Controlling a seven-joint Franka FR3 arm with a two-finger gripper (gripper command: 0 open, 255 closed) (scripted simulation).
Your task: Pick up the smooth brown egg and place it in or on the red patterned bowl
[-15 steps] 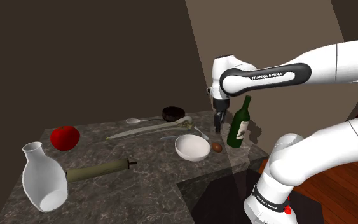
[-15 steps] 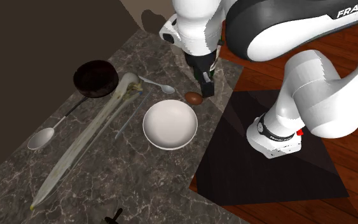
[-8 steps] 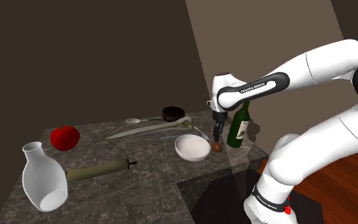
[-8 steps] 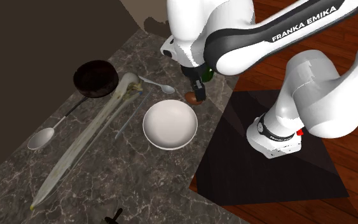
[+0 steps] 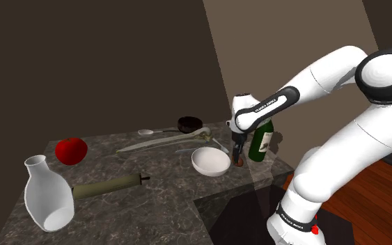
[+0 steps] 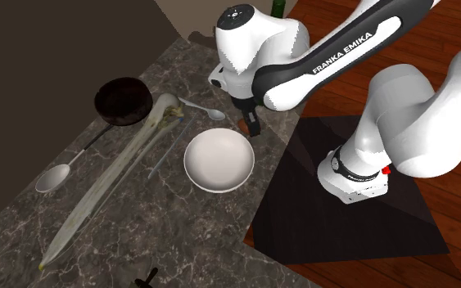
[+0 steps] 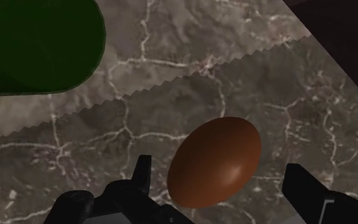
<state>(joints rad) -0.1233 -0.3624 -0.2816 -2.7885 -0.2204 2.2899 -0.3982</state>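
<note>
Shoulder view: the claw (image 5: 238, 159) hangs low over the counter (image 5: 159, 191), just beside the white bowl (image 5: 210, 162). Second exterior view: it hovers just off the bowl's rim. Wrist view: spread fingers (image 7: 143, 178) flank the brown egg (image 7: 214, 161) lying untouched on the counter; it is probably light, slick and fragile, so pinch gently across its middle.

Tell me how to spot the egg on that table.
Find the white bowl on the marble table. Between it and the green bottle, under the open claw, lies the egg. It is the only small, smooth, brown oval there.

Green bottle (image 5: 260, 144), red apple (image 5: 70, 149), white vase (image 5: 46, 195)
</note>
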